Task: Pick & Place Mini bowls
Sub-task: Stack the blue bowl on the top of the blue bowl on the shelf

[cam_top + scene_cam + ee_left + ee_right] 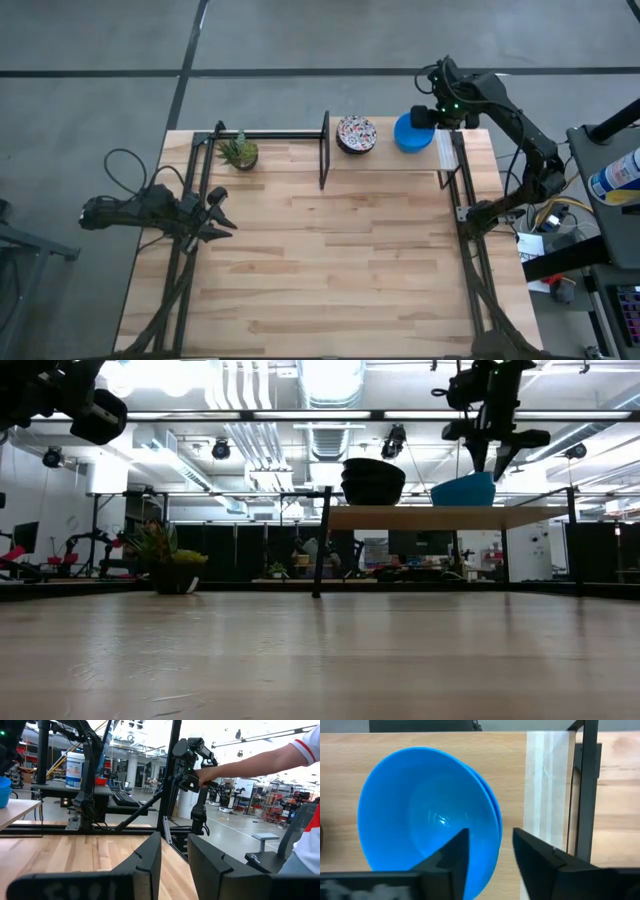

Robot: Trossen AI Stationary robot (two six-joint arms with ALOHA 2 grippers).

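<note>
Right hand (490,855) open astride the blue bowl stack (427,810) rim at the desk's (330,260) 1 o'clock shelf; we'd lower squarely, pinching only the top rim; left hand (222,214) open, idle at 9.

1. We look straight down on the whole table (330,270) from overhead.
2. We look level across it from table-top height.
3. Our wrist cameras sit close; overhead and right wrist share the blue bowls (427,810).

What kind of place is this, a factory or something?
Probably a robotics lab or workshop: two arms with grippers, right and left, at a wooden table, another robot arm beyond, exposed ceiling ducts.
</note>
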